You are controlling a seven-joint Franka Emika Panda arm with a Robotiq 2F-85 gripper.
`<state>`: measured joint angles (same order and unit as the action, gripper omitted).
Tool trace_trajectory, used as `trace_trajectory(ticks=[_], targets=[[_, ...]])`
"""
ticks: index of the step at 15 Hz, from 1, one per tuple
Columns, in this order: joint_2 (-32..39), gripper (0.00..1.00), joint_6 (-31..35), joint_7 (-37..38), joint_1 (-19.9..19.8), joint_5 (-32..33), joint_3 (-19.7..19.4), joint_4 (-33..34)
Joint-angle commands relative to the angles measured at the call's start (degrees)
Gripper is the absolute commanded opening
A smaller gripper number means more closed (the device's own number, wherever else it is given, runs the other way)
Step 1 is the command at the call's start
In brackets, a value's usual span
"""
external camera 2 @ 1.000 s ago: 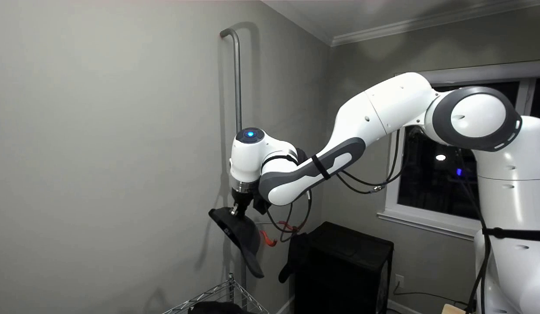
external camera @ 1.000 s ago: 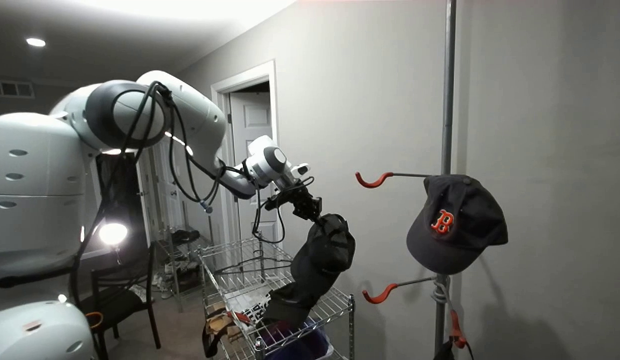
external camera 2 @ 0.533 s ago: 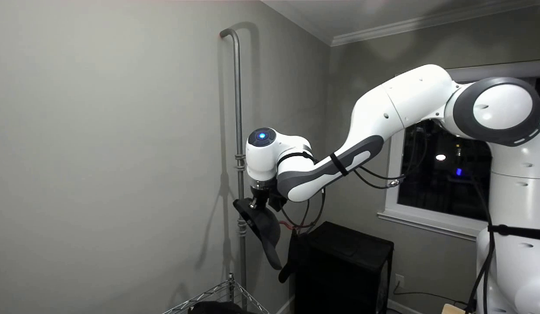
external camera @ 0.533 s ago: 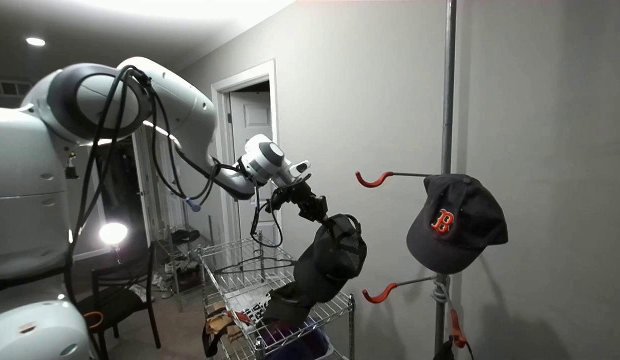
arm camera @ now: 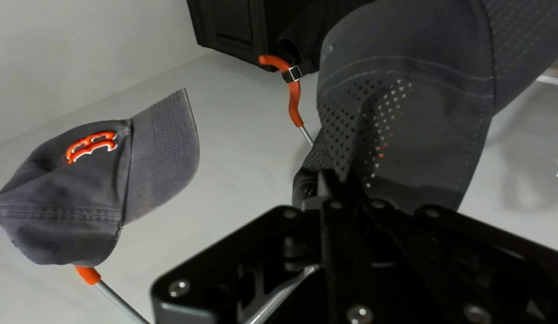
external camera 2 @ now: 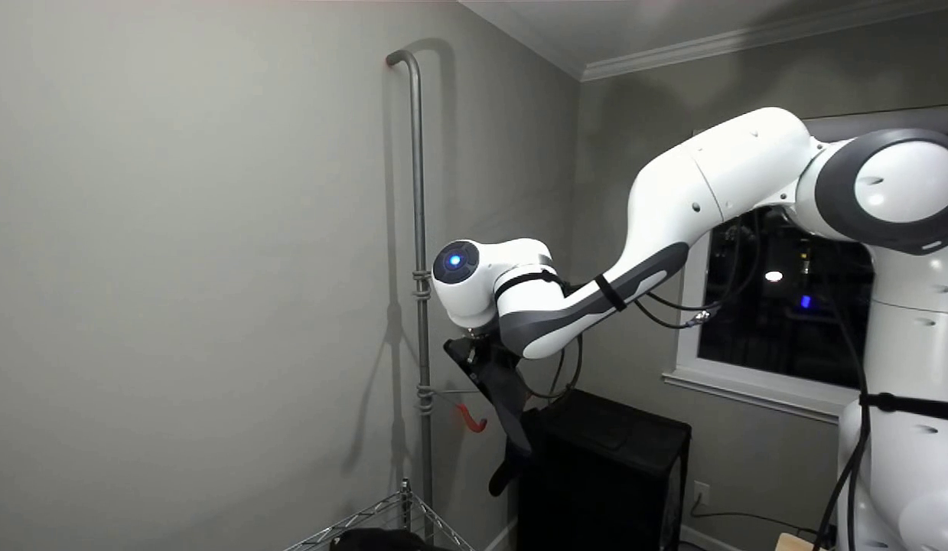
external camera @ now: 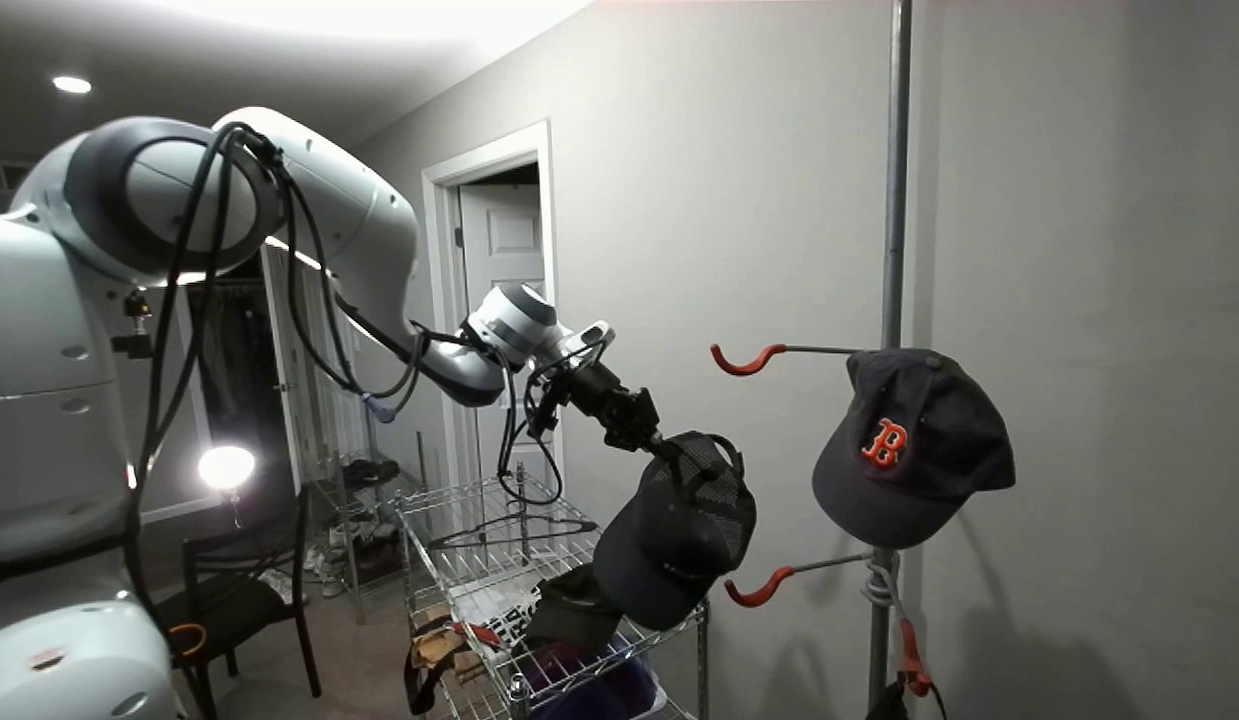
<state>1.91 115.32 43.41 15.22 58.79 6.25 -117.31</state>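
My gripper [external camera: 667, 446] is shut on the back edge of a black cap [external camera: 659, 550]. The cap hangs from the fingertips, its brim slanting down and its mesh back facing up. In the wrist view a fold of the cap's perforated panel [arm camera: 342, 121] is pinched between the tips. In an exterior view the same cap [external camera 2: 504, 386] hangs below the wrist, and the fingers are mostly hidden there. A dark cap with a red B [external camera: 939, 450] hangs on the pole, apart from the held cap; it also shows at left in the wrist view.
A metal pole [external camera: 894, 210] carries red-tipped hooks, an upper hook [external camera: 747, 362] and a lower hook [external camera: 761, 590]. Under the held cap stands a wire shelf [external camera: 479, 570] bearing another dark cap [external camera: 574, 610] and a hanger [external camera: 509, 528]. A black cabinet [external camera 2: 604, 467] stands near the window.
In both exterior views my gripper has carried the black cap to the right. The cap has turned, showing more mesh, and the wrist has tilted. The cap on the pole has not moved.
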Motion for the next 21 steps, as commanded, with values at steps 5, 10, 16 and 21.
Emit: trace_trajectory(ticks=[5,10,16,21], targets=[[1.05,0.04,-7.29,1.02,-1.78,4.87,1.93,-1.12],[5.63,0.04,-6.79,0.17,-3.16,8.44,1.14,0.82],[11.42,0.04,-6.01,-0.69,-4.34,10.81,0.52,3.01],[17.11,0.04,-3.69,-4.0,-4.04,8.15,1.54,6.0]])
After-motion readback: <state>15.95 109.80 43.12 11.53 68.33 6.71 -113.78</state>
